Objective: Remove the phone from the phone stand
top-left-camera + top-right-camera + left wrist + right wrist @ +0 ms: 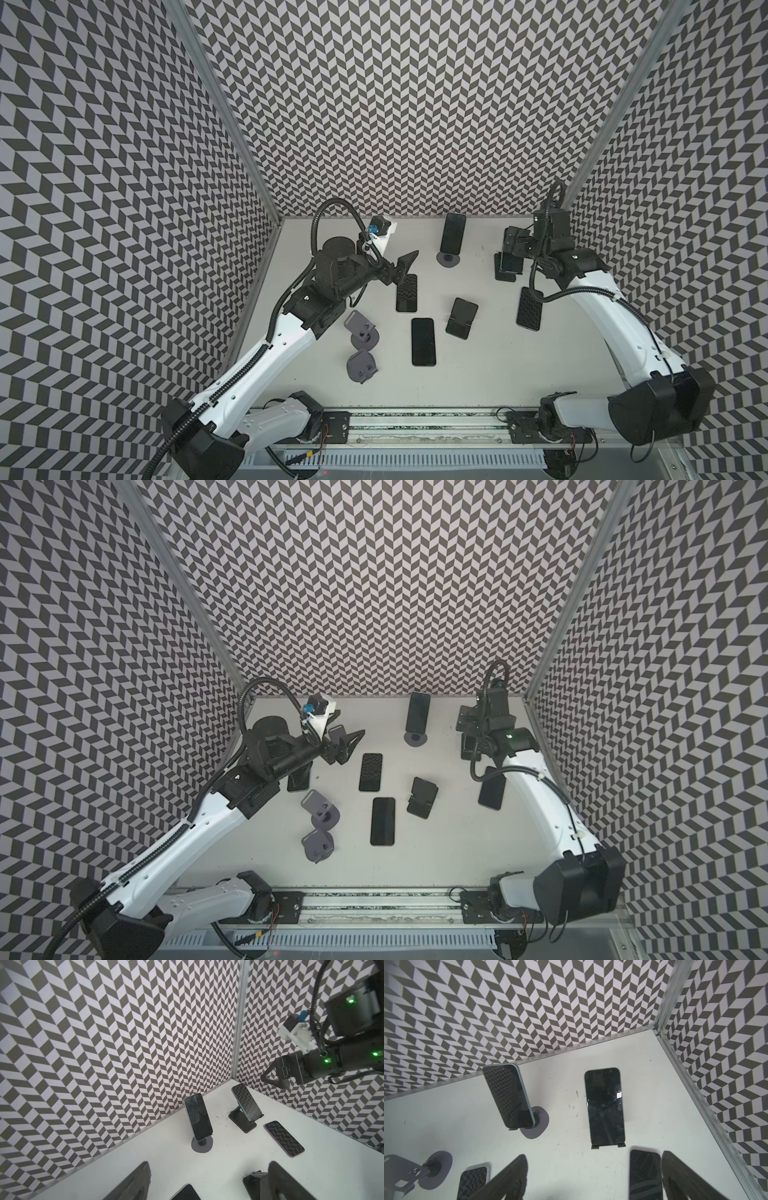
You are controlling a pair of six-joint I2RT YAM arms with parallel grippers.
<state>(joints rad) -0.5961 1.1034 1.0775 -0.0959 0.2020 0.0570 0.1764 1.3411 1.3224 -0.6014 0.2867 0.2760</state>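
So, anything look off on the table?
Nothing clearly tipped or broken. Dark specks litter the table between the grey-stand phone and black-stand phone; the latter's screen looks scratched.

Both top views hold you high overhead, looking down; wrist cameras, low behind left tool point(208, 1165) and right tool point(595, 1156), share the phone point(198, 1119) ahead.

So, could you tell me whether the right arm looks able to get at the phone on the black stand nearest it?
Probably yes: the right claw is open and aimed at that phone, with only bare table between them. The flat phone lies off to the side.
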